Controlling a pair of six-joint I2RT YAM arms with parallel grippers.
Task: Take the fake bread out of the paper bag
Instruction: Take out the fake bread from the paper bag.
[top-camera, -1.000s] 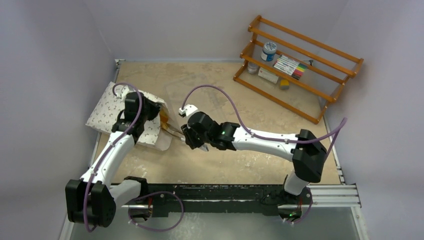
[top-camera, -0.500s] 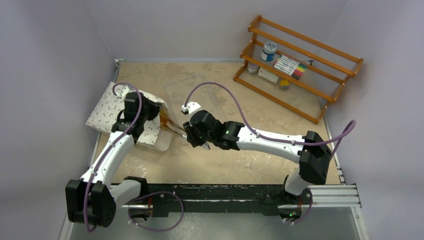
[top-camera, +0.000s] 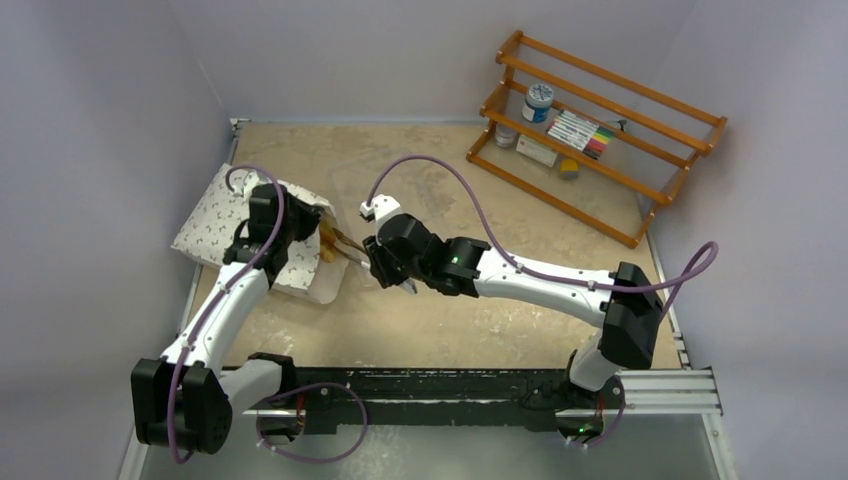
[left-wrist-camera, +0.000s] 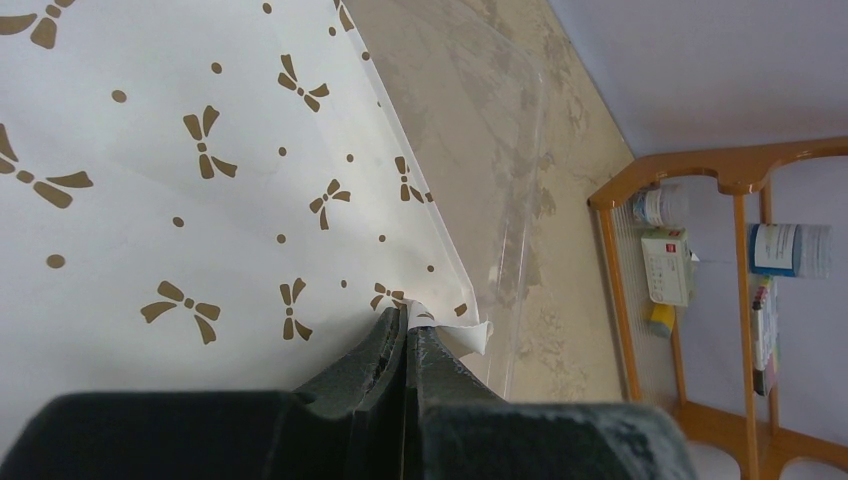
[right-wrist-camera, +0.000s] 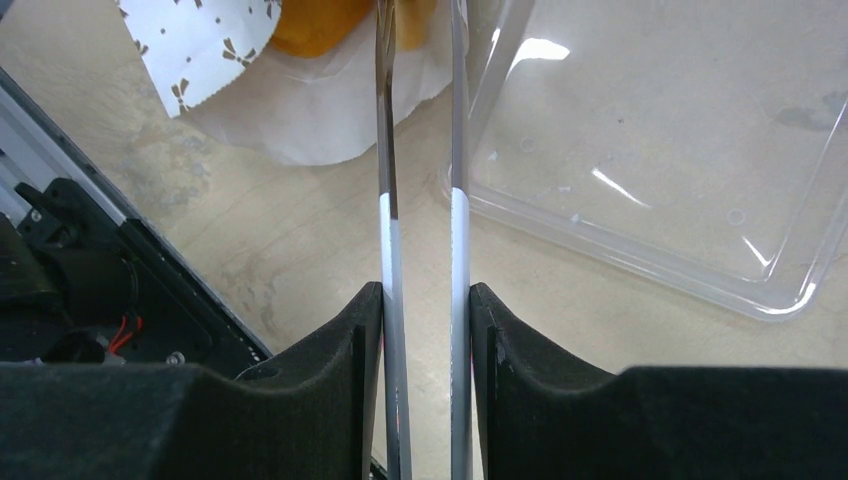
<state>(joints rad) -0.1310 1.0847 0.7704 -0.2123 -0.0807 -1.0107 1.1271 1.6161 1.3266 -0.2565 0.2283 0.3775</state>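
The left hand (left-wrist-camera: 407, 335) is clamped on the bag (left-wrist-camera: 150, 180) corner. The right hand (right-wrist-camera: 425, 300) squeezes tongs (right-wrist-camera: 459, 230), their tips at orange bread (right-wrist-camera: 310, 25) in the bag's mouth, beside a clear tray (right-wrist-camera: 650, 150) on the counter (right-wrist-camera: 300, 230).

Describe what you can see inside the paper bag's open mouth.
One orange fake bread piece shows at the paper bag's mouth, with the metal tongs reaching toward it. Anything deeper is covered by the paper.
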